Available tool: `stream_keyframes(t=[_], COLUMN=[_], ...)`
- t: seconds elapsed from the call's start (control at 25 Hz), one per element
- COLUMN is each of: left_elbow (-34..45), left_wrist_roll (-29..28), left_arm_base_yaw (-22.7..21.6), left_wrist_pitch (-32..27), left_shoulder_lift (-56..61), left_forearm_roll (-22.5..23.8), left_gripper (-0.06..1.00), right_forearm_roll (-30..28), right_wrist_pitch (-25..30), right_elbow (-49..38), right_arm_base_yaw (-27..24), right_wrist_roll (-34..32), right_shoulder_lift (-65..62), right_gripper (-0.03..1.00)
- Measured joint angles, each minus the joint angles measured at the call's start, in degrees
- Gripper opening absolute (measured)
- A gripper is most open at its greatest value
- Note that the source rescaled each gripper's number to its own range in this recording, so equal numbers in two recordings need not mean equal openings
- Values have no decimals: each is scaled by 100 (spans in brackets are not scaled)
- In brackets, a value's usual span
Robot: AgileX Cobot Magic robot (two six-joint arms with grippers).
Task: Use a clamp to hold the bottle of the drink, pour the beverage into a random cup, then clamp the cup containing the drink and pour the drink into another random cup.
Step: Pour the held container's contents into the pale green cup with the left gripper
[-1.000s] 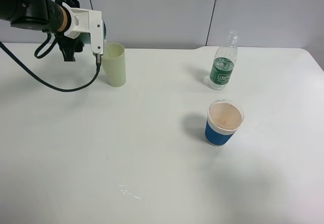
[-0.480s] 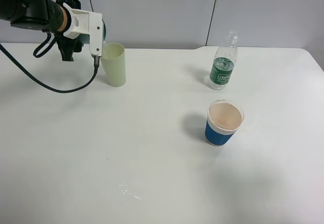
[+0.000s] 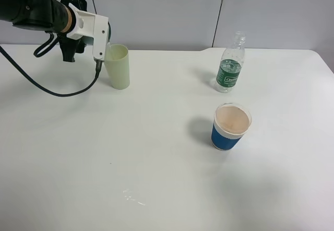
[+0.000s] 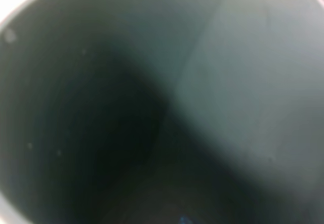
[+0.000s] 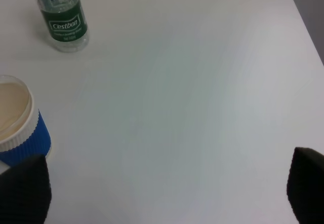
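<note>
At the far left of the white table (image 3: pixel 156 189), the left gripper (image 3: pixel 106 42) sits at the rim of a pale green cup (image 3: pixel 118 66), which stands upright. Whether the jaws grip the cup or merely rest beside it cannot be told from the high view, and the left wrist view gives no help: it is filled by a dark, blurred surface (image 4: pixel 152 112) close against the lens. A black cable (image 3: pixel 57 90) loops from the arm down onto the tabletop.

Well apart from that cup, on the right half of the table, stands the clear bottle (image 3: pixel 230 64) with its green label, upright and uncapped. Near it, closer to the camera, sits a blue cup (image 3: pixel 231 127) with a white ribbed band, holding a pale beige drink.

Over that side, the right wrist view looks down on both the bottle (image 5: pixel 63 17) and the blue cup (image 5: pixel 20 127), and the right gripper (image 5: pixel 162 193) has its 2 dark fingertips (image 5: pixel 23 191) spread wide apart with nothing between them.
</note>
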State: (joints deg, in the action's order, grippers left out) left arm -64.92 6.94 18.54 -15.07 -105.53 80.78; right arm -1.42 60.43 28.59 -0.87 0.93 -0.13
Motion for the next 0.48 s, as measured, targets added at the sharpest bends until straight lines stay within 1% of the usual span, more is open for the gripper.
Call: stream_keyframes(t=[0.28,0.48], left_elbow=[0,0], left_wrist_roll=[20,289], left_arm_base_yaw=[12,12], left_wrist_pitch=[-151,-192], left_shoulder_lift=[0,0], left_forearm_roll=[244,262], left_gripper=[0,0], right_forearm_roll=[0,0], right_wrist_pitch=[0,0], right_elbow=[0,0], right_arm_base_yaw=[0,0], right_wrist_roll=[0,0], right_shoulder_lift=[0,0], right_gripper=[85,85])
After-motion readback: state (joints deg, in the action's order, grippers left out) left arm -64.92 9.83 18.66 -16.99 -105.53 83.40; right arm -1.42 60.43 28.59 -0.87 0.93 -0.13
